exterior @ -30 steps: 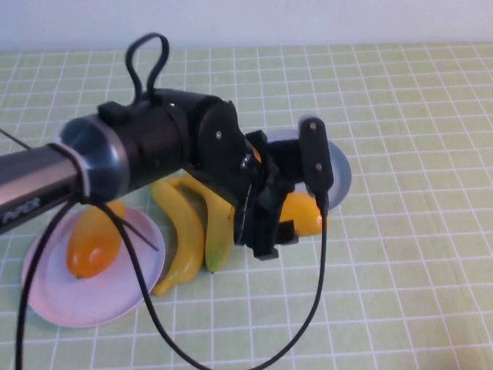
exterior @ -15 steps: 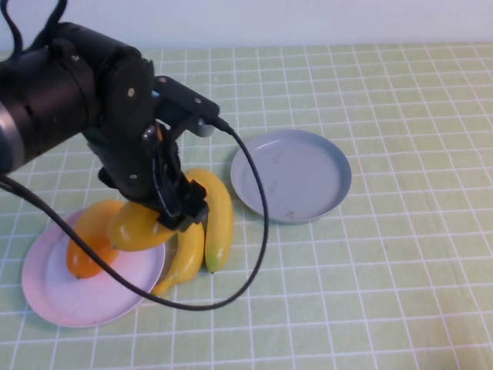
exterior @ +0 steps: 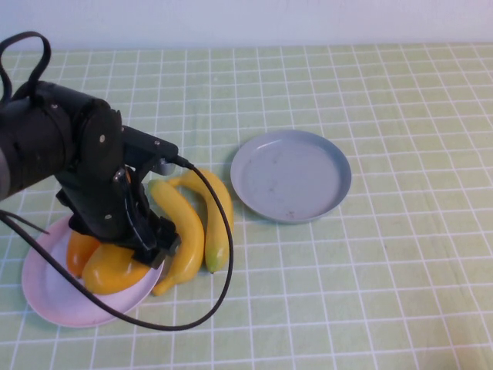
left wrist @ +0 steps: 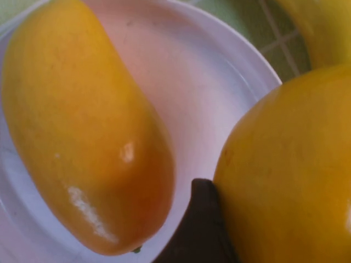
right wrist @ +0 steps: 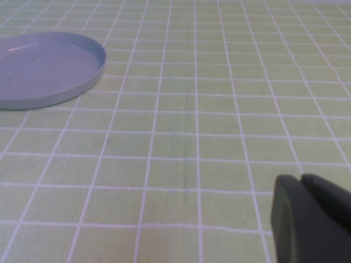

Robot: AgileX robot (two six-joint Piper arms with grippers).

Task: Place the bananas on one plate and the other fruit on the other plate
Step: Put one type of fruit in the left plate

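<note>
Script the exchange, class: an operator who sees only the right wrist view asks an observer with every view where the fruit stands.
Operator: I see my shut right gripper low over the cloth, and a bare grey-blue plate. Where are the bananas?
Observer: Both bananas lie on the cloth between the two plates, not on the grey-blue one.
Operator: And the left gripper?
Observer: The left gripper grips a mango low over the pink plate, beside the other mango.

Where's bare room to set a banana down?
Grey-blue plate is bare, as is cloth to its right. Crowded: pink plate holds both mangoes, left gripper on one; bananas lie beside it. Right gripper, shut, sits low over cloth.
</note>
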